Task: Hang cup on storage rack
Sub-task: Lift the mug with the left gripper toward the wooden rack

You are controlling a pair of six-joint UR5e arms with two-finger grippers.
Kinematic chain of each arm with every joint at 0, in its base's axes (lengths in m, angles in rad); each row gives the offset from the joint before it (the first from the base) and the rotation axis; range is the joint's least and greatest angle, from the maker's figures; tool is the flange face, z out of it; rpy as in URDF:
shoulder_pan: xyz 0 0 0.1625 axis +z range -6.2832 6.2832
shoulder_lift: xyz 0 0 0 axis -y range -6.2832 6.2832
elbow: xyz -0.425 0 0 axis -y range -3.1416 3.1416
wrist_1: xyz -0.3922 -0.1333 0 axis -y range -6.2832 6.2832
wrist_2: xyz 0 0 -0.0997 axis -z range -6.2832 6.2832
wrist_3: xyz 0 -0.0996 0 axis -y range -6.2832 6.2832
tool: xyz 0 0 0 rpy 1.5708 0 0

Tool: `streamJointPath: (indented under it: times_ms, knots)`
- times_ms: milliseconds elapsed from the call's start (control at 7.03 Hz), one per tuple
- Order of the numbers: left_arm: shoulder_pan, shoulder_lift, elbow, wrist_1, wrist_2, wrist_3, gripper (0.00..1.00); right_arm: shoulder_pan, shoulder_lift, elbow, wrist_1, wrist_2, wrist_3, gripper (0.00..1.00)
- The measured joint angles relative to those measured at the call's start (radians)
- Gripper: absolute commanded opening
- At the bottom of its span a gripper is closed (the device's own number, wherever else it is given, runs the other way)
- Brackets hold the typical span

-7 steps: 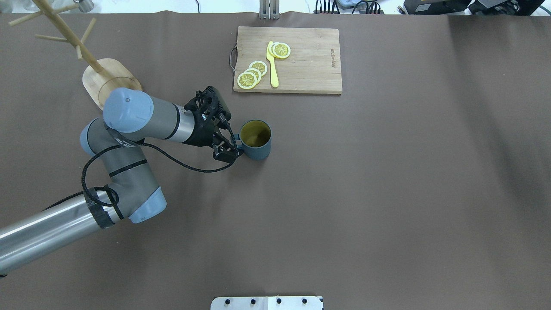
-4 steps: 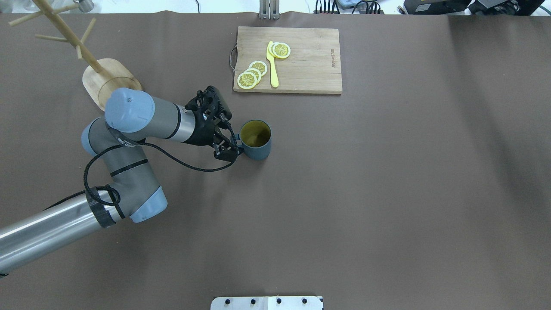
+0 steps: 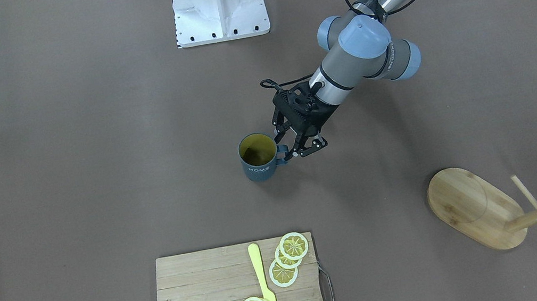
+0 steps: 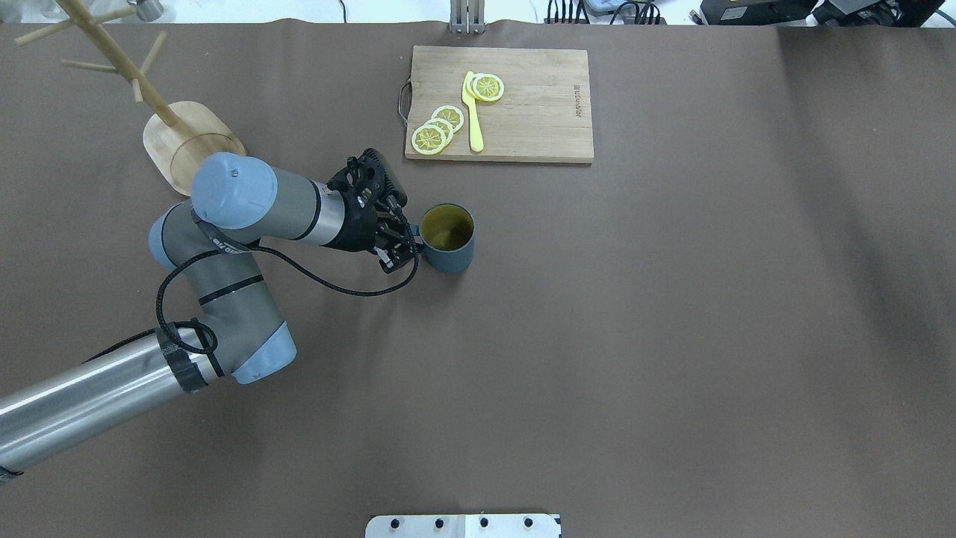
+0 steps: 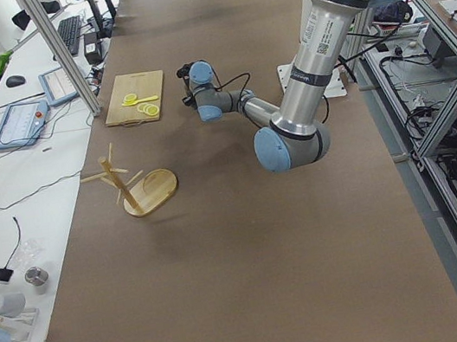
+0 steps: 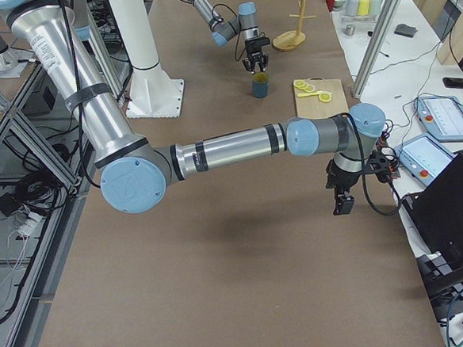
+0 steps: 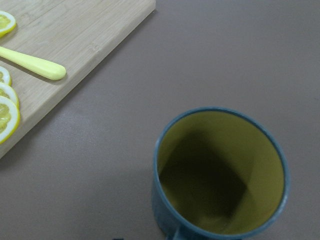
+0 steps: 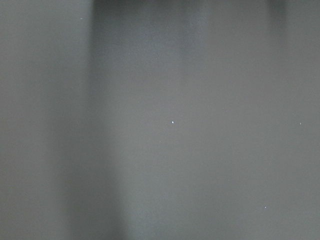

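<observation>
The dark blue-grey cup (image 4: 447,237) stands upright on the brown table, yellowish inside, with its handle towards my left gripper (image 4: 407,250). In the front-facing view the cup (image 3: 259,160) shows "HOME", and the left gripper (image 3: 283,151) has its fingers closing on the handle. The left wrist view looks down into the cup (image 7: 220,175). The bamboo storage rack (image 4: 187,142) stands at the far left behind my left arm, with bare pegs. My right gripper (image 6: 341,201) shows only in the exterior right view, so I cannot tell its state.
A bamboo cutting board (image 4: 523,112) with lemon slices (image 4: 437,131) and a yellow knife (image 4: 472,112) lies just beyond the cup. The robot's white base plate (image 3: 218,5) sits at the near table edge.
The left gripper's fingers have narrowed around the cup's handle. The arm and the cup have shifted slightly away from the robot and to the right.
</observation>
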Motion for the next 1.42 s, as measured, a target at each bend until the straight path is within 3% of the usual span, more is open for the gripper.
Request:
streamJointPath:
  times_ms: [426, 711, 1137, 1422]
  knots:
    - [-0.003, 0.001, -0.027, -0.014, -0.005, -0.07, 0.0, -0.002, 0.003, 0.002, 0.0, -0.001, 0.005, 1.0]
    - [-0.015, 0.009, -0.087, -0.034, -0.009, -0.284, 0.0, -0.001, 0.003, 0.004, 0.0, 0.002, 0.005, 1.0]
    - [-0.088, 0.153, -0.24, -0.038, -0.013, -0.632, 0.0, 0.004, -0.011, 0.029, -0.001, 0.009, 0.005, 1.0]
    - [-0.226, 0.257, -0.309, -0.036, -0.105, -0.784, 0.0, 0.007, -0.036, 0.069, -0.002, 0.011, 0.006, 1.0]
